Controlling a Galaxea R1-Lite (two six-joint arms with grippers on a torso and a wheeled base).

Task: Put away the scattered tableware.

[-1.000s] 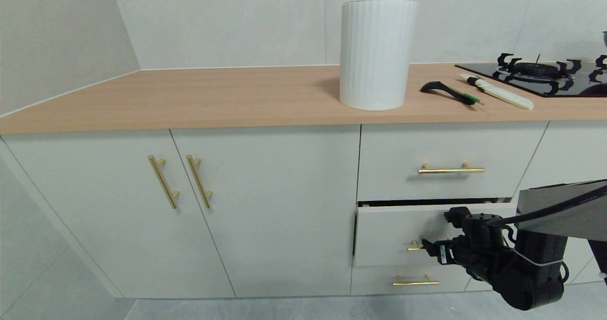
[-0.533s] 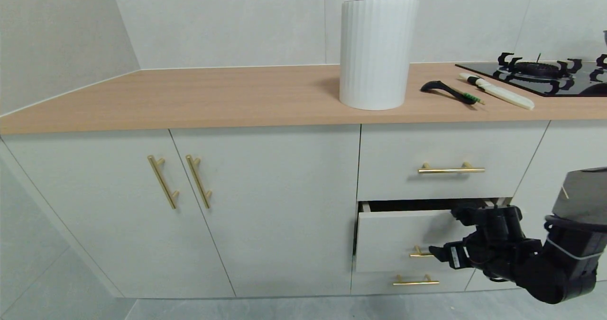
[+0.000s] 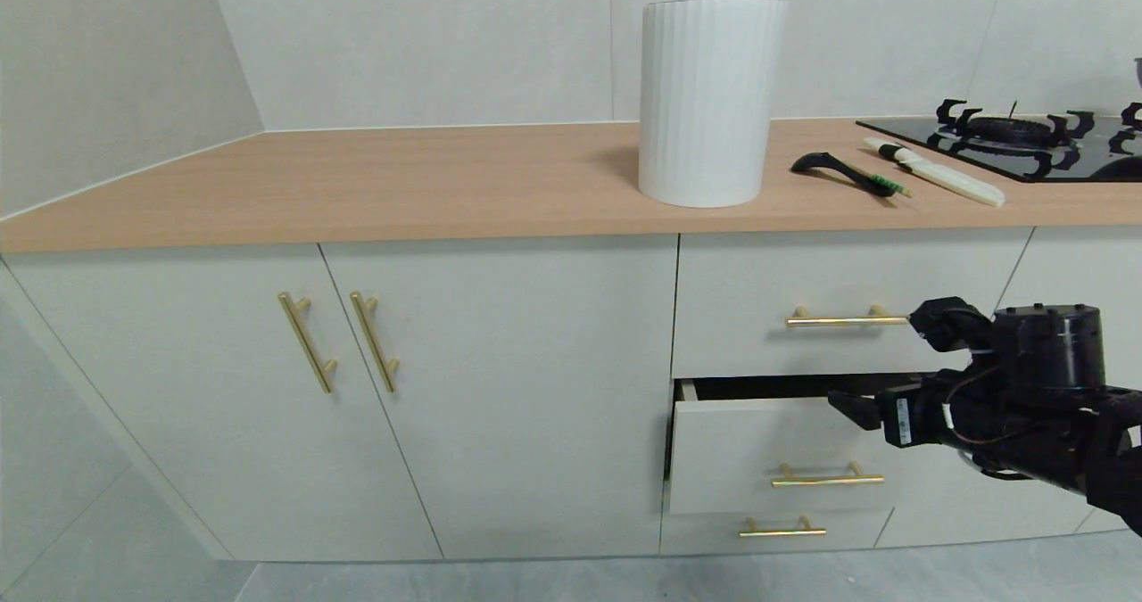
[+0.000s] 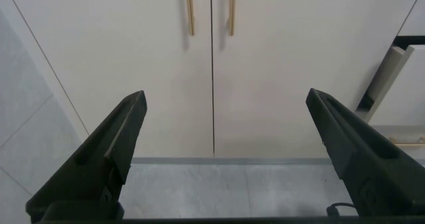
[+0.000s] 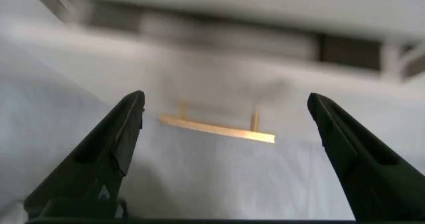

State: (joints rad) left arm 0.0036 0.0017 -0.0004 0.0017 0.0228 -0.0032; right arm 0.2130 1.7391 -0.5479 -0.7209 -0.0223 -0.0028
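The scattered tableware, a black spoon (image 3: 834,167), a white knife (image 3: 937,174) and thin green-marked chopsticks (image 3: 883,181), is seen toward the right end of the worktop (image 3: 401,183), near its front edge, between a white ribbed canister (image 3: 709,103) and the hob (image 3: 1008,143). The right gripper (image 3: 883,361) is spread wide and empty just above the middle drawer (image 3: 758,441), which is pulled out only slightly; its handle (image 3: 827,477) is not gripped. The left gripper (image 4: 226,151) is likewise wide open, holding nothing, before the cupboard doors (image 4: 212,64). Through so narrow a gap, items could be knocked against the drawer front and dropped, and the lower finger could be snagged on the drawer's top edge.
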